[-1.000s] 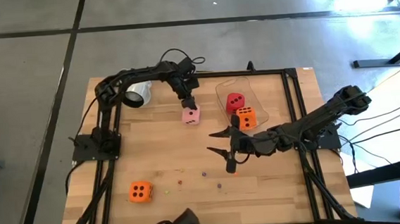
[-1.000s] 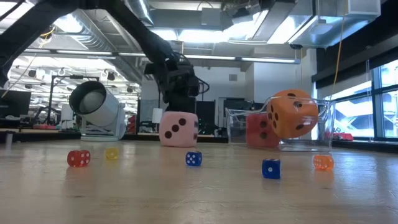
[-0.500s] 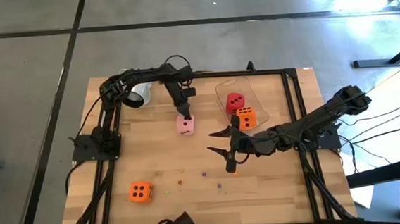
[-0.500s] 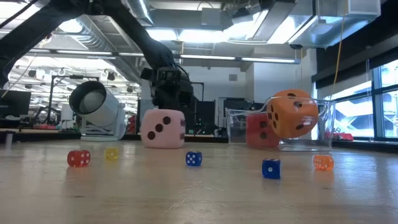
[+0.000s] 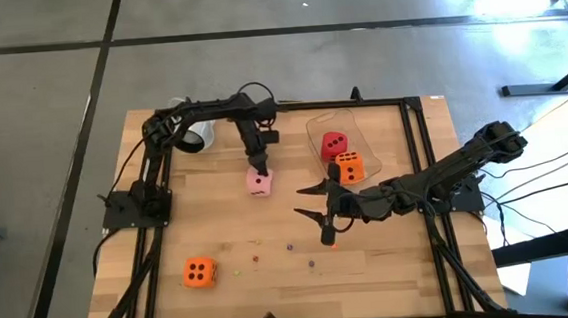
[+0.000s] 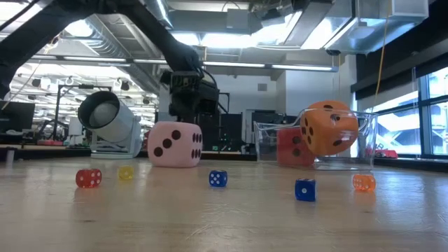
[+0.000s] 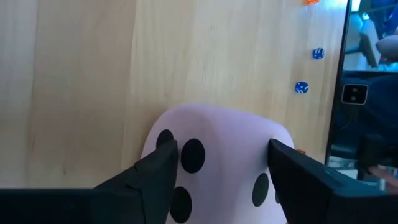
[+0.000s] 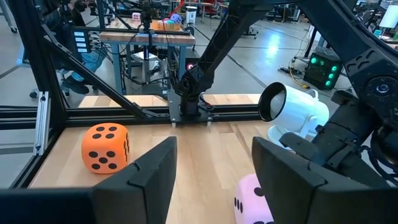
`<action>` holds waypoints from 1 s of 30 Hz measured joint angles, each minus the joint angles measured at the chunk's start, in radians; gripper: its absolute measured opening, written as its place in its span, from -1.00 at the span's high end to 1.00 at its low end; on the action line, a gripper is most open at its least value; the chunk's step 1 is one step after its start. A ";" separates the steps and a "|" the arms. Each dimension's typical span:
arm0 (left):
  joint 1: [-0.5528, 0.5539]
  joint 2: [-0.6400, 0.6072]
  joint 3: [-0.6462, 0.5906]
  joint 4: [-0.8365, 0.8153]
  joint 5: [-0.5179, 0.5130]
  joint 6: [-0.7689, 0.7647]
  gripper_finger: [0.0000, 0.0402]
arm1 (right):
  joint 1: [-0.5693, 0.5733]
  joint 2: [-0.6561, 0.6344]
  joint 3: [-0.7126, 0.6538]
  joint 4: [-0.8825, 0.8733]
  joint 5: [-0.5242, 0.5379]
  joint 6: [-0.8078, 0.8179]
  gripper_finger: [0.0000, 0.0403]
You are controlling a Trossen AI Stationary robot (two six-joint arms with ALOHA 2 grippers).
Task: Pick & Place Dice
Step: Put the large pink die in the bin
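The pink die (image 5: pixel 259 184) (image 6: pixel 175 144) (image 7: pixel 217 149) sits between the fingers of my left gripper (image 5: pixel 258 173) (image 7: pixel 217 180), left of the table's middle. A red die (image 5: pixel 334 142) and an orange die (image 5: pixel 350 167) (image 6: pixel 327 128) lie in a clear container (image 5: pixel 314 133), the orange one on top of the red. The second orange die (image 5: pixel 199 272) (image 8: pixel 106 147) rests flat on the table near the near-left corner. My right gripper (image 5: pixel 322 213) (image 8: pixel 214 180) is open above the table near the container and touches nothing. My left gripper pinches the pink die between its two fingers (image 7: pixel 155 177), one on each of two opposite side faces (image 7: pixel 163 142). The fingers come from above, pointing down. The die stays upright at table level (image 6: pixel 175 164); whether its underside touches the wood I cannot tell.
A white lamp-like cylinder stands tilted on its base near the far-left corner. Tiny coloured dice (image 6: pixel 88 178) (image 6: pixel 218 179) (image 6: pixel 304 190) are scattered over the near half. A black frame (image 5: pixel 147 209) runs along the table's edges.
My left gripper has carried the pink die toward the table's near edge and a little to the left, away from the container. The die has stayed in the hold and upright. The right arm has kept still.
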 joint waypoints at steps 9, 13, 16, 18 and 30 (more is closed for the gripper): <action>-0.021 0.000 -0.001 0.018 -0.008 -0.007 0.39 | 0.000 0.000 0.000 0.000 0.000 0.000 -0.04; -0.018 0.001 -0.001 0.013 -0.001 -0.029 0.56 | 0.000 0.000 0.000 -0.006 0.000 0.000 -0.04; -0.018 0.002 -0.002 -0.006 0.016 -0.033 0.59 | 0.006 0.000 0.000 -0.019 0.032 0.000 -0.04; -0.018 0.002 -0.002 -0.029 0.048 -0.034 0.59 | 0.016 -0.002 0.000 -0.031 0.088 -0.002 -0.03; -0.024 -0.138 -0.006 -0.026 0.093 -0.065 0.62 | 0.158 -0.160 -0.002 -0.182 0.504 -0.004 0.10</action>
